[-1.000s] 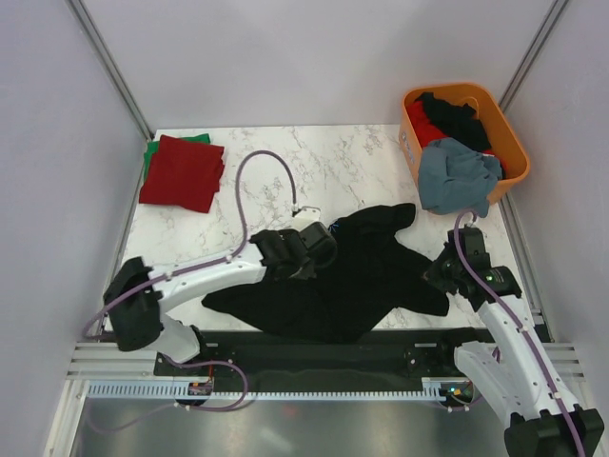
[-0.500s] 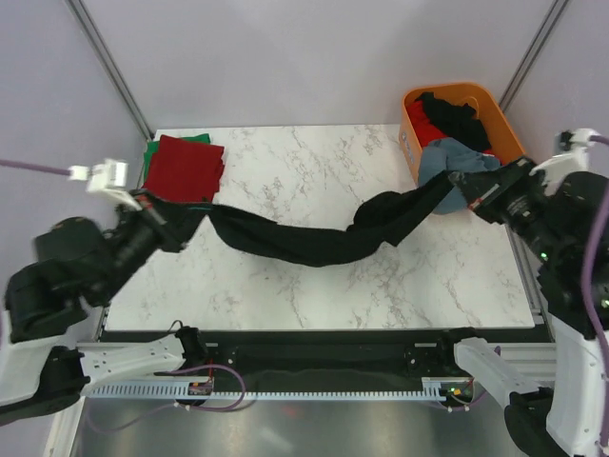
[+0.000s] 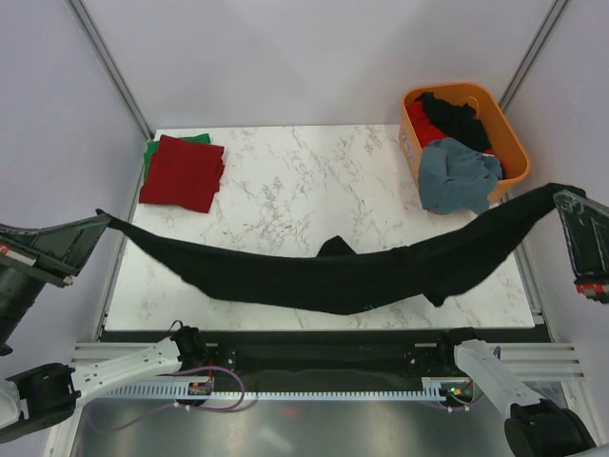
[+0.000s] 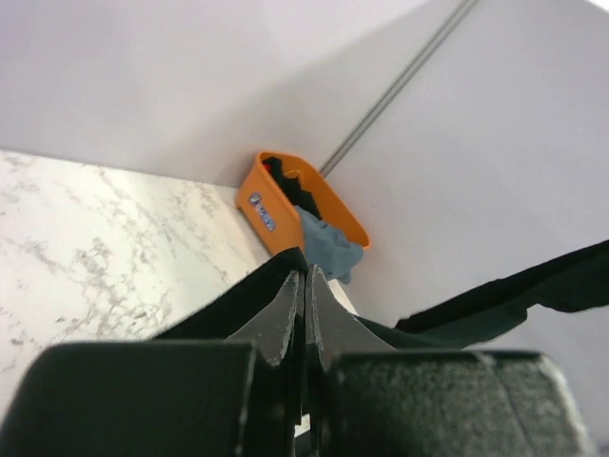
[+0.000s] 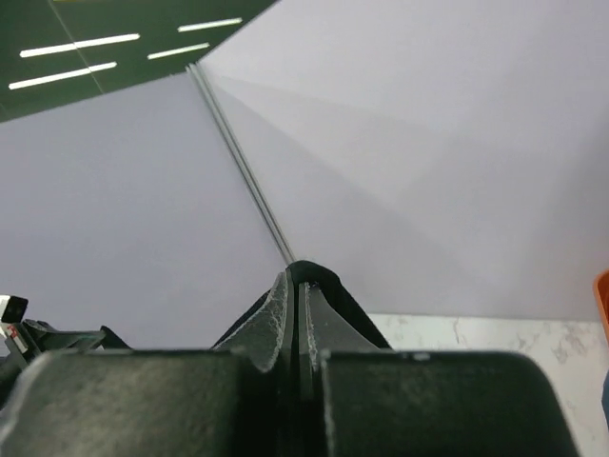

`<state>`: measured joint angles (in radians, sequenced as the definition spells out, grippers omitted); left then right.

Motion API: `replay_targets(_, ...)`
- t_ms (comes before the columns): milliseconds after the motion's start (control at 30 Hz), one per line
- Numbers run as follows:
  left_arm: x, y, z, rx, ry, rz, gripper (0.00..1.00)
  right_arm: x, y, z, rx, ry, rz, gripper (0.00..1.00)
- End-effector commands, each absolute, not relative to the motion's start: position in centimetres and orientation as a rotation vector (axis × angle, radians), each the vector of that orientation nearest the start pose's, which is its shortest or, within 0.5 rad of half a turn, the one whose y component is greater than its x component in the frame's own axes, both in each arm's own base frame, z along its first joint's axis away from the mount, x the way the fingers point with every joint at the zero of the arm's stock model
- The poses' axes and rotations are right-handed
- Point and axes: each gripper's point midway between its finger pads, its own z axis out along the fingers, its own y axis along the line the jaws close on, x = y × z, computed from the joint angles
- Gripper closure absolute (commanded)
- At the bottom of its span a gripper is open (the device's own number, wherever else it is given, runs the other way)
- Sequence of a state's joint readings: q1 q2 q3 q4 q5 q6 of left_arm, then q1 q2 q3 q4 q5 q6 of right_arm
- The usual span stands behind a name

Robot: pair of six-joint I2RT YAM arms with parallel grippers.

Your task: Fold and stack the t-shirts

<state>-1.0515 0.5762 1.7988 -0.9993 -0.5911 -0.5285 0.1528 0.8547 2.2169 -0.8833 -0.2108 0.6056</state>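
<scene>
A black t-shirt (image 3: pixel 343 276) hangs stretched in a long sagging band across the front of the table, lifted off it. My left gripper (image 3: pixel 103 219) is shut on its left end, high at the left wall; in the left wrist view the black cloth (image 4: pixel 243 300) is pinched at the left gripper's (image 4: pixel 304 276) tips. My right gripper (image 3: pixel 569 195) is shut on the right end at the right wall, with black cloth (image 5: pixel 324 281) folded over the right gripper's (image 5: pixel 297 278) tips. A folded dark red t-shirt (image 3: pixel 183 171) lies on a green one (image 3: pixel 152 154) at the back left.
An orange basket (image 3: pixel 507 143) stands at the back right with black and red shirts in it and a grey-blue t-shirt (image 3: pixel 457 176) draped over its front rim. White marble table (image 3: pixel 304 181) lies below, with grey walls close on both sides.
Both arms have swung outward and up, pulling the black t-shirt from a crumpled heap on the table into a taut hanging band, now nearer the front edge.
</scene>
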Motion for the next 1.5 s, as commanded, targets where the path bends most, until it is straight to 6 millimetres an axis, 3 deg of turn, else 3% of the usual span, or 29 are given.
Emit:
replay_targets(0,8.0,-0.5,55.1,-0.054,1.301,-0.978,0.98,0.8,5.3,68.1,0.042,0.905,0.759,1.00)
replay_targets(200,4.1,0.1,59.2,0.089,1.083,-1.064,0.98,-4.0,2.6,69.7,0.086,0.736,0.682,1.00)
replay_targets(433,0.5,0.9,63.4,0.208,0.883,-1.084,0.98,-8.6,1.1,71.5,0.094,0.587,0.663,1.00)
replay_targets(533,-0.6,1.8,64.3,0.222,0.824,-1.054,0.98,-8.9,1.1,72.2,0.090,0.566,0.676,1.00)
replay_targets(667,0.9,2.0,64.3,0.192,0.832,-0.966,0.98,-5.9,2.3,73.0,0.065,0.604,0.698,1.00)
replay_targets(700,1.9,2.1,64.0,0.177,0.851,-0.904,0.98,-4.2,2.6,73.0,0.070,0.622,0.699,1.00)
replay_targets(767,4.9,0.1,62.8,0.180,0.935,-0.811,0.98,-0.9,3.0,72.8,0.080,0.666,0.687,1.00)
replay_targets(800,6.7,0.4,62.3,0.137,0.975,-0.723,0.98,1.9,3.5,72.4,0.082,0.706,0.682,1.00)
replay_targets(833,9.2,-1.7,60.8,0.140,1.053,-0.665,0.98,3.7,3.8,72.1,0.084,0.734,0.674,1.00)
replay_targets(900,12.4,-1.8,59.9,0.084,1.090,-0.498,0.98,9.7,4.8,70.7,0.083,0.824,0.654,1.00)
replay_targets(933,14.7,-3.7,57.6,0.106,1.148,-0.424,0.98,12.0,5.1,70.0,0.089,0.857,0.646,1.00)
replay_targets(967,16.1,-4.7,56.9,0.101,1.161,-0.368,0.98,15.5,5.6,69.0,0.098,0.911,0.640,1.00)
replay_targets(1000,17.7,-4.3,55.9,0.085,1.183,-0.236,0.98,18.5,6.1,67.9,0.095,0.946,0.637,1.00)
replay_targets(1033,19.3,-5.2,55.1,0.042,1.167,-0.181,0.98,20.9,6.6,67.0,0.099,0.979,0.639,1.00)
replay_targets(1067,21.1,-6.4,54.1,0.047,1.187,-0.096,0.98,25.4,7.3,65.2,0.110,1.050,0.639,1.00)
replay_targets(1100,22.2,-6.1,53.2,0.062,1.198,0.050,0.98,28.1,8.0,64.1,0.098,1.070,0.646,1.00)
replay_targets(1133,23.4,-7.0,52.6,0.036,1.171,0.086,0.98,33.1,8.7,61.5,0.117,1.157,0.639,1.00)
replay_targets(1200,27.2,-9.0,50.1,0.093,1.220,0.200,0.98,37.7,9.4,59.3,0.119,1.207,0.634,1.00)
replay_targets(1233,28.7,-9.2,49.5,0.088,1.242,0.206,0.98,42.4,10.1,55.7,0.131,1.293,0.622,1.00)
replay_targets(1267,31.2,-7.2,47.3,0.079,1.322,0.288,0.98,44.8,10.5,54.0,0.137,1.330,0.614,1.00)
replay_targets(1300,35.1,-9.1,44.2,0.098,1.404,0.199,0.98,46.6,10.7,53.4,0.126,1.341,0.599,1.00)
replay_targets(1333,37.1,-8.2,43.5,0.068,1.448,0.185,0.98,51.0,11.3,48.7,0.147,1.438,0.582,1.00)
replay_targets(1367,39.7,-5.0,40.4,0.020,1.559,0.252,0.98,53.0,11.5,46.8,0.162,1.476,0.573,1.00)
replay_targets(1400,43.3,-4.9,35.7,-0.003,1.678,0.237,0.98,54.6,11.8,46.0,0.164,1.498,0.571,1.00)
replay_targets(1433,45.1,-3.6,34.6,-0.045,1.733,0.251,0.98,58.0,12.1,40.9,0.189,1.597,0.552,1.00)
replay_targets(1467,46.5,-0.7,32.6,-0.117,1.798,0.294,0.98,59.5,11.9,38.9,0.221,1.637,0.526,1.00)
